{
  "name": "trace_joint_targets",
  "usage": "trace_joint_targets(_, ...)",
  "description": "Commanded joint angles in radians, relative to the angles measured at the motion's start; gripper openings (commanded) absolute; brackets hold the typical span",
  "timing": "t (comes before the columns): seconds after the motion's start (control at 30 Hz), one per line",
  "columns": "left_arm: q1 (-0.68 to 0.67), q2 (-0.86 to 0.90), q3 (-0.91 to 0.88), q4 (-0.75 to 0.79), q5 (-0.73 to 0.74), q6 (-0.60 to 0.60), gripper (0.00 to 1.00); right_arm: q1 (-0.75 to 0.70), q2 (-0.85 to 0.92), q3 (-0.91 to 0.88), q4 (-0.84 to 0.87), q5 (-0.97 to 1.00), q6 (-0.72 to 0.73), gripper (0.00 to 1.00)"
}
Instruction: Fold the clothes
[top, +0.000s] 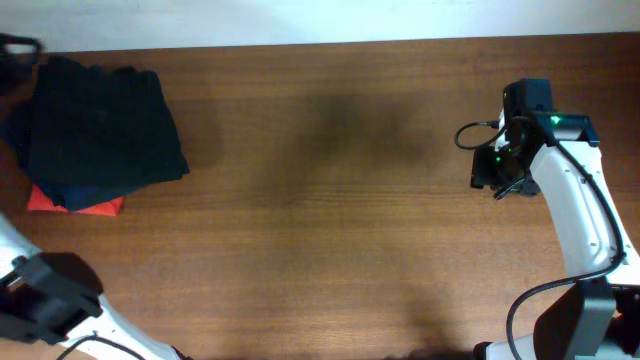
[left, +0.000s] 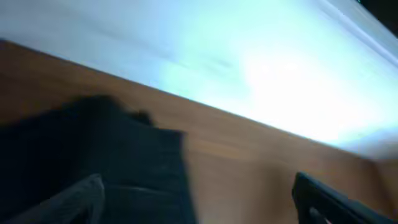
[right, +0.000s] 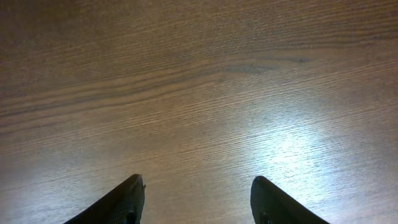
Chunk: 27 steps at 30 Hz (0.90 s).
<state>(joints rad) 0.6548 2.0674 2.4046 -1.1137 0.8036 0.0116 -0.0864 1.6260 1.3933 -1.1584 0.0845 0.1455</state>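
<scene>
Clothes (top: 105, 125) lie folded at 10 o'clock on the table (top: 350, 230), over a red item (top: 40, 198). Left gripper (left: 199, 205) is spread wide and right gripper (right: 198, 199) is part open, both empty. Fold looks done.

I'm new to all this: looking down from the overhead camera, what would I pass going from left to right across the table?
stack of dark folded clothes → bare wooden table → right robot arm
</scene>
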Motion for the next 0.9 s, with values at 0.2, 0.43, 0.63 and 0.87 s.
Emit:
trace_joint_targets(0.2,-0.049,-0.003,-0.611,0.379,-0.042,0.102,0.99,-0.006,-0.011,0.015,-0.019,-0.006,-0.006,0.59)
trace_joint_targets(0.43,0.092,0.098,-0.983,0.835,-0.034,0.094,0.99,-0.006,-0.011,0.015,-0.024,-0.032,-0.006,0.59)
trace_joint_targets(0.63,0.043,0.031,-0.963,0.855,0.064,0.095,0.99,-0.006,-0.011,0.015,-0.025,-0.032,-0.007,0.61)
trace_joint_targets(0.87,-0.383,-0.211,-0.962,0.680,-0.552,0.111,0.99,-0.006,-0.011,0.015,-0.028,-0.094,-0.007,0.82)
